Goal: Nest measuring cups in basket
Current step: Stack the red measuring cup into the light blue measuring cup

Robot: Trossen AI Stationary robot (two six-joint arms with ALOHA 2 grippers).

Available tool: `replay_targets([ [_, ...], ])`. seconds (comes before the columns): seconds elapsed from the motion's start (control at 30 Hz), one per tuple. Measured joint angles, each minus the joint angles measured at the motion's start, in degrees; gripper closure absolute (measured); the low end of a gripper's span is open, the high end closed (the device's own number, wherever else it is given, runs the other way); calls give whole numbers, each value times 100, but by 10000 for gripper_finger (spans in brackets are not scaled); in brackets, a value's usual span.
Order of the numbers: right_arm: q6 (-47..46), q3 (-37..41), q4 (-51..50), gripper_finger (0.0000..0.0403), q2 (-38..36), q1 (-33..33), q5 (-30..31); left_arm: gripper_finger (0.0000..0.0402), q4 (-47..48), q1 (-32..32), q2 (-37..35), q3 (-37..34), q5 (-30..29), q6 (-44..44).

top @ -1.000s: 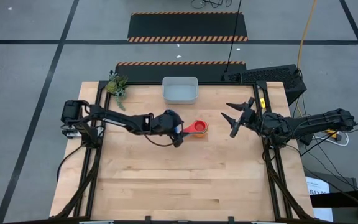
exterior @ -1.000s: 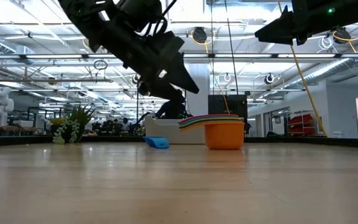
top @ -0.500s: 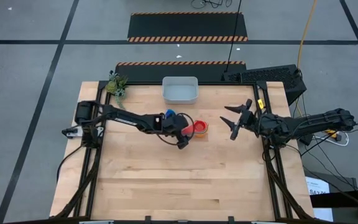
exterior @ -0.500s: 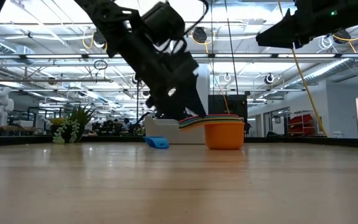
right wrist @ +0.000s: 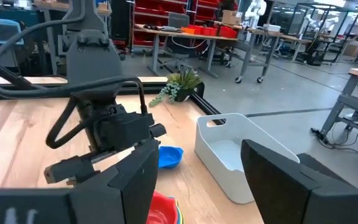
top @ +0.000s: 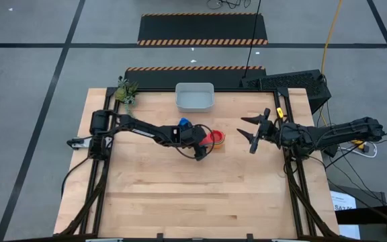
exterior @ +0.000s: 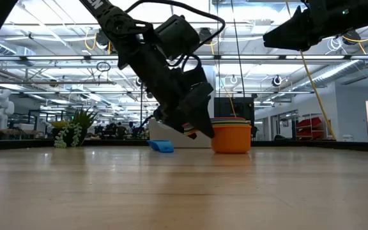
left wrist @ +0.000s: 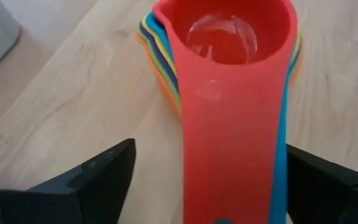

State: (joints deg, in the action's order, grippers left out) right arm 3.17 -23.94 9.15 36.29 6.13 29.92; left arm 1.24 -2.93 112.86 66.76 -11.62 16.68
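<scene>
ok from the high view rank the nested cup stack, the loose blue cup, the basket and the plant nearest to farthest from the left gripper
1. Nested cup stack: right at the left gripper, whose open fingers flank the handles.
2. Loose blue cup: just behind the arm's wrist, toward the basket.
3. Basket: at the table's far edge, mid-table.
4. Plant: far left corner.

Glossy plastic measuring cups (red on top); pale wood-grain table; smooth plastic basket.

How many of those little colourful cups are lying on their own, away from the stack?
1: a blue cup lies alone on the table, between the stack of cups and the basket. The arm could be hiding others.
</scene>
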Motion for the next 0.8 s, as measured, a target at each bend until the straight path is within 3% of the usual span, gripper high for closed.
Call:
replay_targets([
  [0.33,79,0,-31,179,0,0,-1,217,23,-6,-112,2,-2,-334],
  [0.47,97,0,-39,179,0,0,-1,249,-96,-10,-125,0,-2,-562],
  [0.57,96,0,-39,179,0,0,-1,234,-131,-43,-125,0,-2,-604],
  [0.8,95,0,-39,179,0,0,-1,113,87,-112,-183,-1,80,-287],
])
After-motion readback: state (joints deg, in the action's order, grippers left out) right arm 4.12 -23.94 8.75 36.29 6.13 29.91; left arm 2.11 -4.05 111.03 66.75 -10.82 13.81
